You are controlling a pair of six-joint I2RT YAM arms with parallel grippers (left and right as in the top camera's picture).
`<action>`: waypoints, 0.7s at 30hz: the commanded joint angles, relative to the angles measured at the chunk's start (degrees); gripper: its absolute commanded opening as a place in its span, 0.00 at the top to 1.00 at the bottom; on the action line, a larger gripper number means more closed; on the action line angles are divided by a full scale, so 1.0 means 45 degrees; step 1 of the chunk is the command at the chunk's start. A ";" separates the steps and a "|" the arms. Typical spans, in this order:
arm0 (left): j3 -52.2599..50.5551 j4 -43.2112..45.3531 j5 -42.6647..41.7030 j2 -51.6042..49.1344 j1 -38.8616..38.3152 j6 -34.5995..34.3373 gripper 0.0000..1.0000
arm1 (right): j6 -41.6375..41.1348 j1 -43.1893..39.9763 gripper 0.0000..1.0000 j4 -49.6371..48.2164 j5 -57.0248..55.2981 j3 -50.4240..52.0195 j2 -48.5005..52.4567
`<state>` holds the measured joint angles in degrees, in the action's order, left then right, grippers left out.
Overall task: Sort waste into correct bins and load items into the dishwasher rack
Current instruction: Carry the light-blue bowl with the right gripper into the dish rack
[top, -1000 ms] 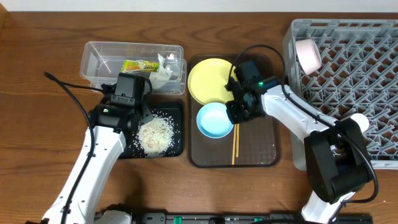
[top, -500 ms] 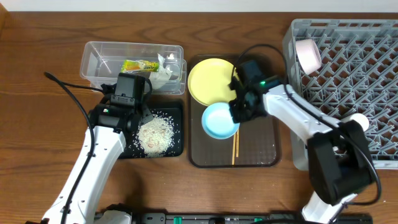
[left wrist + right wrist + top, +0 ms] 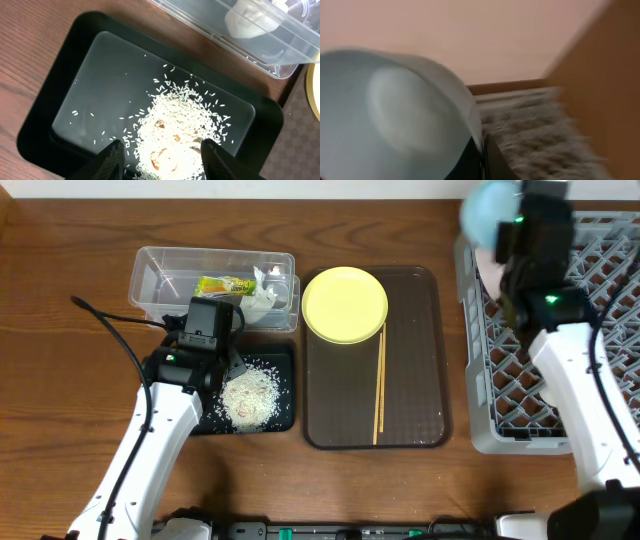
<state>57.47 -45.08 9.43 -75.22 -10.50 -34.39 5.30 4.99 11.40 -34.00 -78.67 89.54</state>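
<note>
The light blue bowl [image 3: 488, 210] has left the brown serving tray [image 3: 420, 415]. A second ago it sat there beside the yellow plate [image 3: 345, 305]. Now it hangs in the air toward the far right corner of the table, over the far-side wall of the dishwasher rack [image 3: 570, 330]. The right gripper [image 3: 508, 232] carries it. The right wrist view is blurred by motion, but the fingers look clamped on the bowl's rim.

That leaves the plate and the chopsticks [image 3: 379, 380] on the serving tray, so the bowl is likely about to be set into the rack lattice.

The left gripper [image 3: 162, 162] has not shifted. Its fingers are apart and empty above the rice scraps [image 3: 175, 125] in the black tray [image 3: 45, 95], near the table's left side. The snack wrapper [image 3: 222, 284] and crumpled white paper [image 3: 262, 302] lie in the clear tub [image 3: 160, 270].
</note>
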 commanded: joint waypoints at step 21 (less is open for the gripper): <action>0.0112 -0.0019 0.0248 0.0068 0.0068 -0.0053 0.48 | 0.5756 -0.2929 0.99 -0.5430 -0.4405 0.0083 0.5265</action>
<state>57.47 -44.99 9.43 -75.22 -10.50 -34.52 30.44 -8.12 -12.43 -52.45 -78.24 112.16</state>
